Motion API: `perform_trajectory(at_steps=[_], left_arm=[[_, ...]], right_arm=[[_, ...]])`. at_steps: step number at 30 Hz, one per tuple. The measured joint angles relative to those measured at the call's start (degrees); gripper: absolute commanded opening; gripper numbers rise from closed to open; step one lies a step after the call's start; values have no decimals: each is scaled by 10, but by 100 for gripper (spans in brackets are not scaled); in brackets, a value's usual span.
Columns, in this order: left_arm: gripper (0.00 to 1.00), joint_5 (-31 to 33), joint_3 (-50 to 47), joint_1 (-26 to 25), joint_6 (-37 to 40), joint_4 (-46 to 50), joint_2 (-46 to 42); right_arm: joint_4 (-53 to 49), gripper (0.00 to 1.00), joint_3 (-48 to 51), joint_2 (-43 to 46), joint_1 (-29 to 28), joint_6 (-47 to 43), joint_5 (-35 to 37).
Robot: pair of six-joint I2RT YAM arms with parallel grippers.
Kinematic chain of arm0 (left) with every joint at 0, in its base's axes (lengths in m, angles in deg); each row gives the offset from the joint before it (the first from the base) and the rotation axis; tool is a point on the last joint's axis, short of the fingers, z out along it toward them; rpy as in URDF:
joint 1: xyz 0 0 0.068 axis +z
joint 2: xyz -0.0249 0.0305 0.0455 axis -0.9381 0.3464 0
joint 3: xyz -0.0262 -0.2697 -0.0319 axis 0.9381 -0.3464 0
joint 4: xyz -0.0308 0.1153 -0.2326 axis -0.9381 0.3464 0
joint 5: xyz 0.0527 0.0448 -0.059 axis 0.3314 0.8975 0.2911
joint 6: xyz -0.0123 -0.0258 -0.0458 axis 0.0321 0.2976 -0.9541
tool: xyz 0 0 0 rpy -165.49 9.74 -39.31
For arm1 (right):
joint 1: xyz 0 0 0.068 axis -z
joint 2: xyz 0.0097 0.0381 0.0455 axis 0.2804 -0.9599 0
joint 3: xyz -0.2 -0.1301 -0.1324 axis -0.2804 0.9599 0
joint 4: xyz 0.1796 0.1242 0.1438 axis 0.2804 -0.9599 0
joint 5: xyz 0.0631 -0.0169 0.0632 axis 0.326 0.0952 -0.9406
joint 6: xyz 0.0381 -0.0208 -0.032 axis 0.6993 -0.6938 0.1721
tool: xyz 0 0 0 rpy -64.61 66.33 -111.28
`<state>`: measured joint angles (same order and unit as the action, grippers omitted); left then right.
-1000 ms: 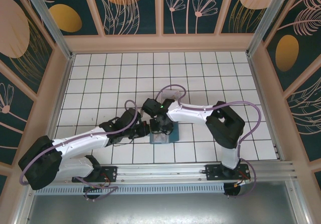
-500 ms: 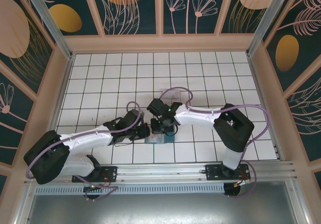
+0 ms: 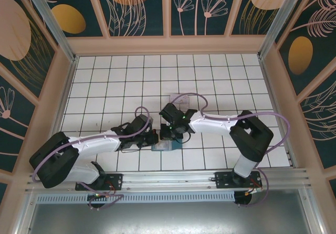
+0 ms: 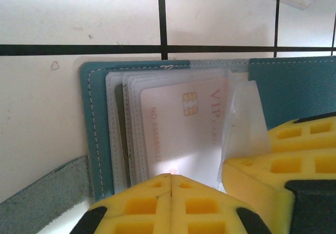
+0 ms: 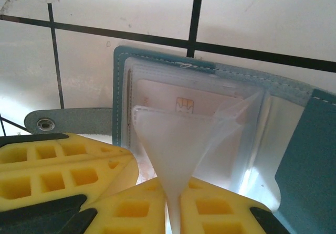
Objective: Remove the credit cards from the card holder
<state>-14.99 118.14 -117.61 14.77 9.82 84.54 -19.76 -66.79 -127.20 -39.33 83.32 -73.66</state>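
The pale card [image 4: 181, 126], likely stiff and slick (inside a floppy clear sleeve [image 5: 178, 139]), wants an edge pinch; right gripper [image 5: 173, 208] pinches that sleeve, left gripper [image 4: 170, 181] is pressed together.

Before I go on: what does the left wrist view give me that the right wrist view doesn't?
Left wrist: VIP lettering and a number on the pale card, with the left gripper shut at its near edge. Right wrist: the strap's snap stud, and the right gripper shut on a clear sleeve, drawn to a point. Both: the open card holder and the card's chip.
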Motion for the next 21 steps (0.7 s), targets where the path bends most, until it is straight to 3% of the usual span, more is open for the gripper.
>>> perform_trajectory(at_steps=[11, 21], left_arm=[[5, -17, 5, 0, 0, -9, 26], [5, -28, 34, 0, 1, -8, 42]], right_arm=[[17, 23, 21, 29, 14, 9, -20], [16, 40, 43, 69, 26, 9, -17]])
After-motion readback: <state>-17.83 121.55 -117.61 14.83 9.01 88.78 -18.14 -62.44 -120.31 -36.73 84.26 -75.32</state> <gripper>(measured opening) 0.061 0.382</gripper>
